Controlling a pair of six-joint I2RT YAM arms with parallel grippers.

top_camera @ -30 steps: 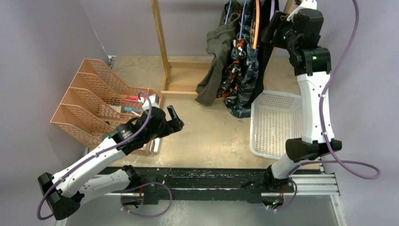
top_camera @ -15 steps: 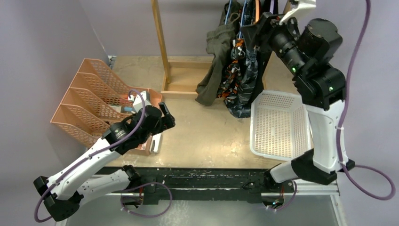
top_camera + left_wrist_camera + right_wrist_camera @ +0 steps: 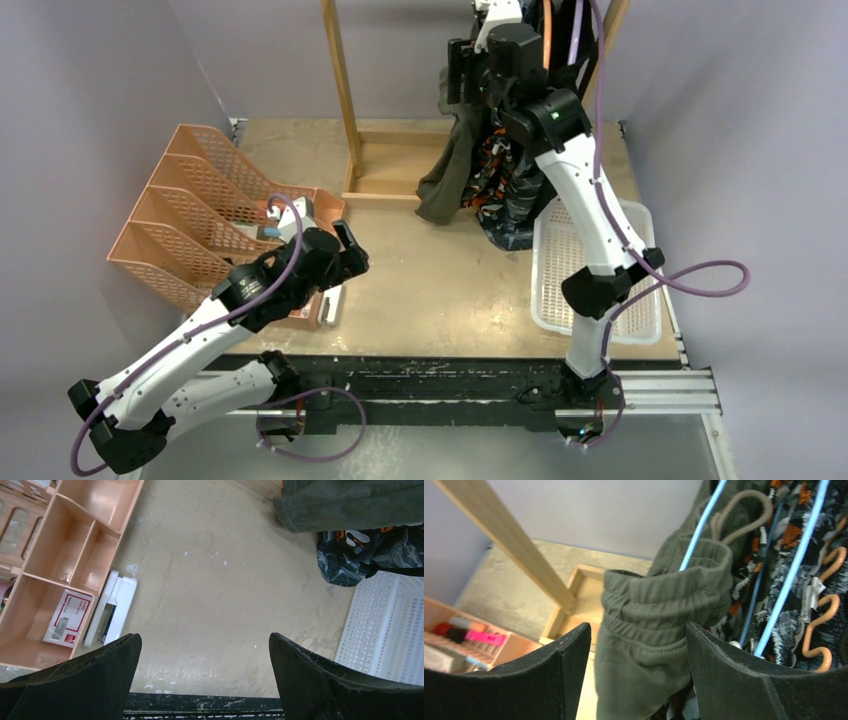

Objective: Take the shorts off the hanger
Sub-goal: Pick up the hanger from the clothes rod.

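While the right gripper [image 3: 638, 630] hangs up at the rack, its fingers stand wide apart. The olive green shorts [image 3: 659, 610] sit right between them, waistband bunched on a blue hanger [image 3: 701, 527]. Whether either finger touches the cloth, I cannot tell. Just right of that gripper hang the orange-black-white camouflage shorts [image 3: 769, 555]. Down low, the left gripper [image 3: 202, 640] is spread wide too, table [image 3: 215, 580] beneath it, white basket [image 3: 390, 620] to its right, orange organizer [image 3: 65, 545] to its left.

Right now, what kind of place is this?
Probably a robot practice lab, not a home: two robot arms mounted on a table, shorts hanging on a wooden rack, and a white basket.
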